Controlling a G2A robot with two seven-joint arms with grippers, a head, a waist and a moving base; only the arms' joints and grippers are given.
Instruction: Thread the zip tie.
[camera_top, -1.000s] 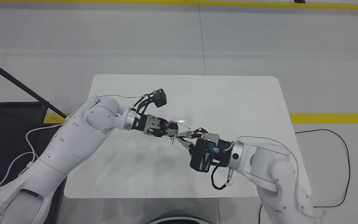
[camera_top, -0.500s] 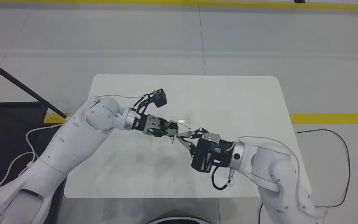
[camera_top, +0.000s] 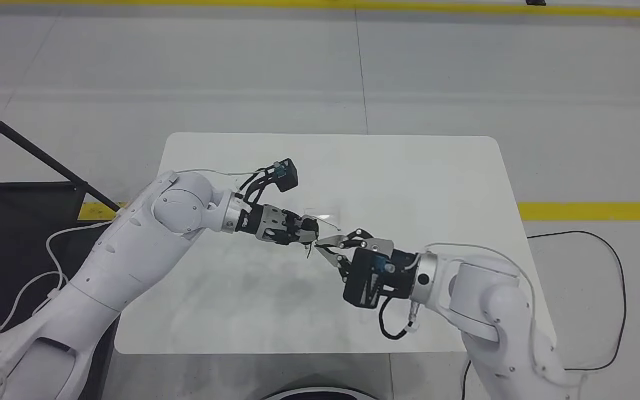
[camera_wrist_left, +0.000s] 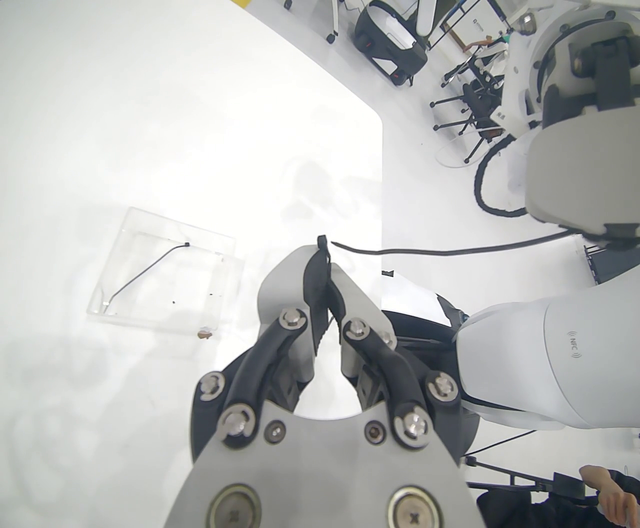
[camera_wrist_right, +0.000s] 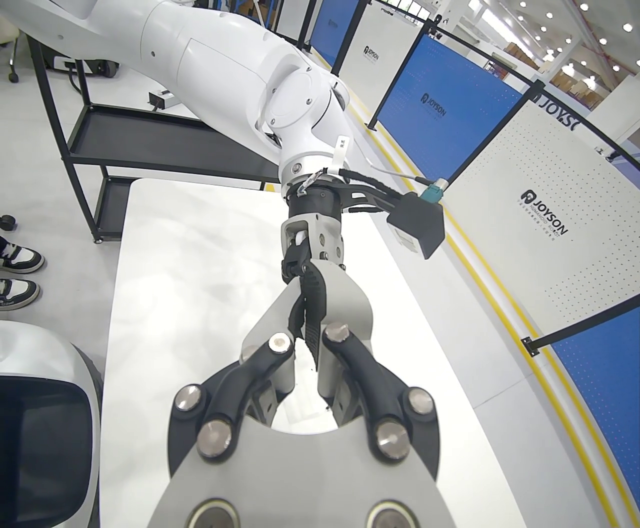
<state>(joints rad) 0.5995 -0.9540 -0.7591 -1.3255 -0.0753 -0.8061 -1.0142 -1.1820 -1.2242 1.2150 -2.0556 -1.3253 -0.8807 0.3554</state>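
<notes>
A black zip tie (camera_wrist_left: 322, 245) is pinched between both grippers above the middle of the white table (camera_top: 420, 180). My left gripper (camera_wrist_left: 320, 280) is shut on it, with the tie's head poking out past the fingertips. My right gripper (camera_wrist_right: 306, 287) is shut on the tie's strap (camera_wrist_right: 301, 307), tip to tip with the left gripper (camera_wrist_right: 296, 262) just beyond it. In the top view the left gripper (camera_top: 308, 233) and the right gripper (camera_top: 328, 243) meet nose to nose.
A clear shallow tray (camera_wrist_left: 226, 280) lies on the table beside the grippers, with a second black zip tie (camera_wrist_left: 145, 270) in it. A black cable (camera_wrist_left: 450, 250) runs on the floor past the table's edge. A black shelf frame (camera_wrist_right: 100, 150) stands off the table's left side.
The right gripper has stayed in place. The left arm has kept still, and both grips are unchanged.
</notes>
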